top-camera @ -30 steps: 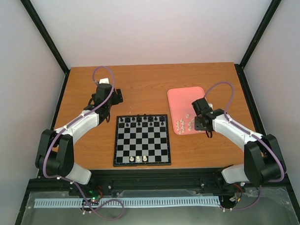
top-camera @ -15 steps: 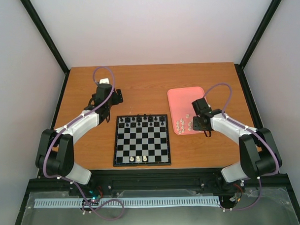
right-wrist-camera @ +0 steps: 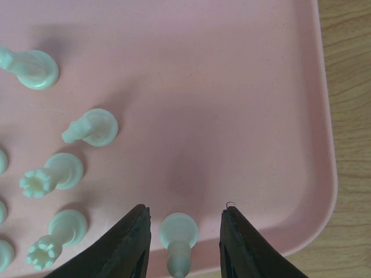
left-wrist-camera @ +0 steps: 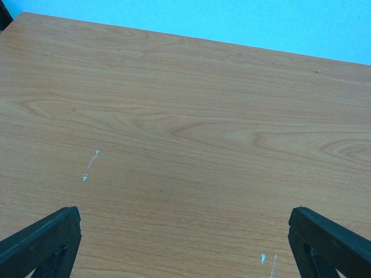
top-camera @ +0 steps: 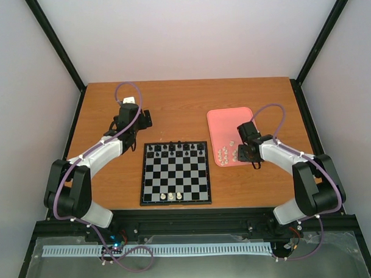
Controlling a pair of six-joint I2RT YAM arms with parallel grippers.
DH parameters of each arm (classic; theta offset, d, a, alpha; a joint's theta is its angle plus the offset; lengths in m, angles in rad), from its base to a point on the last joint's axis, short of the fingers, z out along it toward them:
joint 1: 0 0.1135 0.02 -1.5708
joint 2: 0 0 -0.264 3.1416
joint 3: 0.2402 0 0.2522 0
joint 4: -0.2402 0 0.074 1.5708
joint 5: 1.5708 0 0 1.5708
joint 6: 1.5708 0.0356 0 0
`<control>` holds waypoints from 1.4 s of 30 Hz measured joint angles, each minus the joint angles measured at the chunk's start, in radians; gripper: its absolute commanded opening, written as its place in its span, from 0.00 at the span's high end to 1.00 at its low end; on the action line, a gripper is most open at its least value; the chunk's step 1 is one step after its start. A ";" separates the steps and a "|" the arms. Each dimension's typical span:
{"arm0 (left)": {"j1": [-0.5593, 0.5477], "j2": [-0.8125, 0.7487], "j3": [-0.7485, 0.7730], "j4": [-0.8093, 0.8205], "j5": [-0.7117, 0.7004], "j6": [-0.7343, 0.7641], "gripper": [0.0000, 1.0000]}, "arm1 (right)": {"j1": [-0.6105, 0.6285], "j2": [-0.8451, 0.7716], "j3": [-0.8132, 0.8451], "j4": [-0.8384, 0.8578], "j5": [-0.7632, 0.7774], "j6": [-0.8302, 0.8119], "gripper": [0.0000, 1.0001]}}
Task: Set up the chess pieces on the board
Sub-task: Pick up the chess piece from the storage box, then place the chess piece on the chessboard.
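Cream piece (right-wrist-camera: 178, 229) sits between right pincer's (right-wrist-camera: 184, 214) spread jaws in tray (right-wrist-camera: 232, 87): next pinch, lift, set on board (top-camera: 175, 173); left pincer (left-wrist-camera: 184, 217) spread.

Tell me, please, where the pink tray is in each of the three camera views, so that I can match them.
Top external: the pink tray lies right of centre on the table, to the right of the board.
Left wrist: not in it.
Right wrist: it fills nearly the whole picture, rim at the right, chess pieces at the left.
Shared landmark: the table's wood, seen in all three views.
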 measured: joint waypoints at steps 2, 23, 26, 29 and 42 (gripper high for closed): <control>0.000 0.000 0.000 0.000 0.000 0.000 0.00 | -0.002 0.010 0.000 0.002 -0.002 0.000 0.61; 0.000 0.000 0.000 0.000 -0.004 0.000 0.00 | -0.005 0.027 -0.003 0.017 -0.019 0.002 0.97; 0.000 0.000 0.000 0.000 -0.008 0.000 0.00 | -0.005 0.012 -0.004 0.008 -0.028 0.003 0.97; 0.000 0.000 0.000 0.000 -0.011 0.000 0.00 | 0.005 -0.051 -0.002 -0.018 -0.031 0.004 0.97; 0.000 0.000 0.000 -0.001 -0.018 0.000 0.00 | 0.481 -0.183 0.228 -0.152 -0.048 -0.010 0.97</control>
